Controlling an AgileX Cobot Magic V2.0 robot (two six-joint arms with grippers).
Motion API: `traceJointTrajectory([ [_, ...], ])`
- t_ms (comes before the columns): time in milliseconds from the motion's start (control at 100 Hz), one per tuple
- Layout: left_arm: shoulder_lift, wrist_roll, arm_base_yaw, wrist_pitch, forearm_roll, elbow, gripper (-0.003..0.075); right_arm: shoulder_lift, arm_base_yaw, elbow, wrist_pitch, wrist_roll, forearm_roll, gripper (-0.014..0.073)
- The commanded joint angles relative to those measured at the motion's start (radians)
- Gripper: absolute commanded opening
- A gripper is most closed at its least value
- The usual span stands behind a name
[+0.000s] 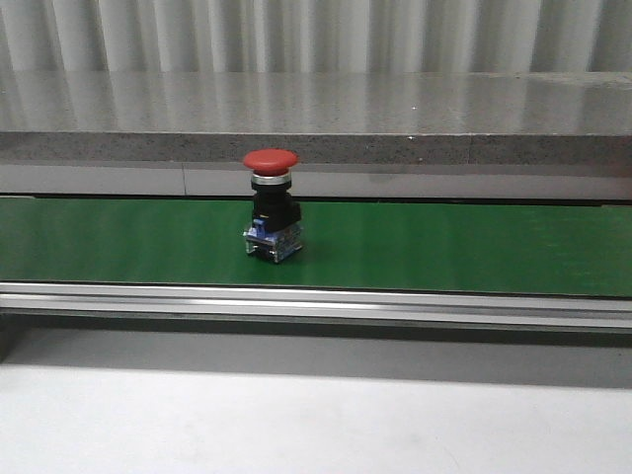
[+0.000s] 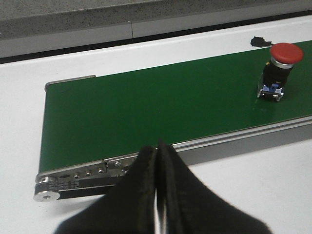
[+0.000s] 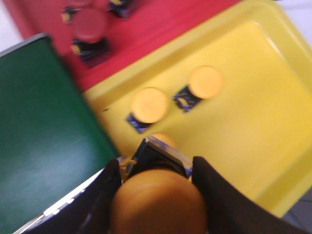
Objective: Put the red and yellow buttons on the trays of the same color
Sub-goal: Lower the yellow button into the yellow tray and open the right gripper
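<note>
**Right claw holds a yellow button over the yellow tray; a red one stands on the belt**

On my right wrist feed, the right gripper [image 3: 158, 187] is clamped on a yellow button [image 3: 158, 204], its domed cap filling the low middle of the frame between the two dark fingers [image 3: 219, 204]. Beneath it lies the yellow tray [image 3: 263, 122], with at least three more yellow buttons [image 3: 148, 105] [image 3: 205, 82] standing upright on it, near each other. Just beside that tray sits the red tray [image 3: 161, 24], holding a red button [image 3: 90, 29] and at least one more at the frame edge, blurred. The green belt's end [image 3: 44, 136] borders both trays.

On my left wrist feed, the left gripper [image 2: 157, 190] has its fingers pressed together with nothing between them, hanging over the white table [image 2: 253, 195] at the conveyor's front rail.

The conveyor belt [image 1: 474, 247] runs across my front view on an aluminium frame. A red button [image 1: 271, 205] stands upright on it, mushroom cap up, near the middle. Behind the belt I see a grey speckled ledge [image 1: 395, 118] and a corrugated metal wall [image 1: 316, 35].
</note>
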State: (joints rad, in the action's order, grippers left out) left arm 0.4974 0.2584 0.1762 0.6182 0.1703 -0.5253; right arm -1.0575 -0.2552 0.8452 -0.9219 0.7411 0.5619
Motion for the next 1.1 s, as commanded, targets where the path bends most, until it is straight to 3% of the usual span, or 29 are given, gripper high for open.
traceJointTrajectory([
  [0, 0.005, -0.001, 0.008, -0.069, 0.016, -0.028, -0.002, 0.029, -0.089, 0.002, 0.018, 0.064, 0.09, 0.0061],
  [190, 0.005, -0.001, 0.008, -0.069, 0.016, -0.028, -0.002, 0.027, -0.256, -0.033, 0.074, 0.102, 0.086, 0.0061],
  [380, 0.005, -0.001, 0.008, -0.069, 0.016, -0.028, -0.002, -0.022, -0.338, -0.068, 0.152, 0.146, 0.064, 0.0061],
  [1090, 0.005, -0.001, 0.008, -0.069, 0.016, -0.028, -0.002, -0.319, -0.409, -0.067, 0.355, 0.146, -0.065, 0.0061],
])
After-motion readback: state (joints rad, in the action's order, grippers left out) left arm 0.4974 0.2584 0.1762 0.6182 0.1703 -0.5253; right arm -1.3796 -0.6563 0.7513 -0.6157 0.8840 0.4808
